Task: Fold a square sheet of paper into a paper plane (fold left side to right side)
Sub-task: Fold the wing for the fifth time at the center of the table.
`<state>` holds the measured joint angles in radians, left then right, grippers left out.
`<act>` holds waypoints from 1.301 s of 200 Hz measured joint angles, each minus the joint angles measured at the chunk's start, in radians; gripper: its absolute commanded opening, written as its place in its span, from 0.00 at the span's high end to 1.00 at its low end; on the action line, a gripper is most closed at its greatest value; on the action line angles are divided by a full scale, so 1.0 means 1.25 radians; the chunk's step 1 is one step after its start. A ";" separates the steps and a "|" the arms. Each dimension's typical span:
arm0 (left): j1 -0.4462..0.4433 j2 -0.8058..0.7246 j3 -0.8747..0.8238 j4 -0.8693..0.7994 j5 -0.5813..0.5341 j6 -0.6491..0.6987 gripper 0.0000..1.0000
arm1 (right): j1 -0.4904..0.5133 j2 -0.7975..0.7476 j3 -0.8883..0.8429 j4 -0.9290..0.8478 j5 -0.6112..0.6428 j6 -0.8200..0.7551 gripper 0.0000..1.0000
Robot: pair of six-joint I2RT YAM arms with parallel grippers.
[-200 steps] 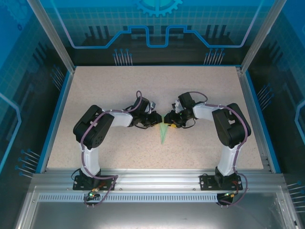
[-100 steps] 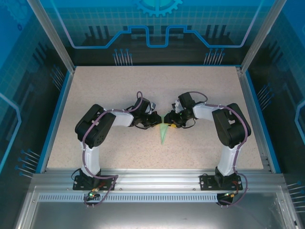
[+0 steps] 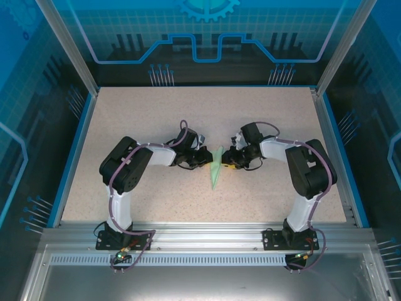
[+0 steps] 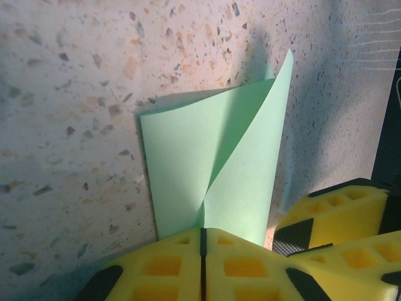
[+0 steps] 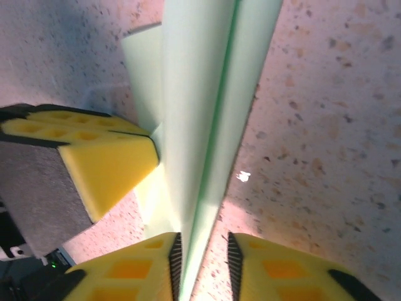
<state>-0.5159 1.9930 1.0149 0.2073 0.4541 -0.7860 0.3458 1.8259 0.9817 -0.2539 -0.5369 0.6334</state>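
Left wrist view: the left gripper is pinching the paper plane, jaws together on it. The right gripper is straddling its fold, jaws slightly apart.

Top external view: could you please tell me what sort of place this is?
Probably a purpose-built robot work cell: a speckled tabletop fenced by aluminium posts and blue see-through panels, with arm bases bolted to a metal rail.
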 measured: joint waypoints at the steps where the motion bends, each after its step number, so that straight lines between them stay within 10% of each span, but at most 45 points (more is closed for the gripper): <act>1: 0.000 0.000 0.000 0.000 0.000 0.000 0.91 | 0.000 0.000 0.000 0.000 0.000 0.001 0.76; 260: 0.000 0.005 0.007 -0.004 -0.001 0.000 0.93 | 0.002 0.114 0.113 -0.013 -0.004 0.014 0.77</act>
<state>-0.5159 1.9987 1.0233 0.2024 0.4530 -0.7856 0.3481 1.9690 1.1225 -0.2703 -0.5419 0.6510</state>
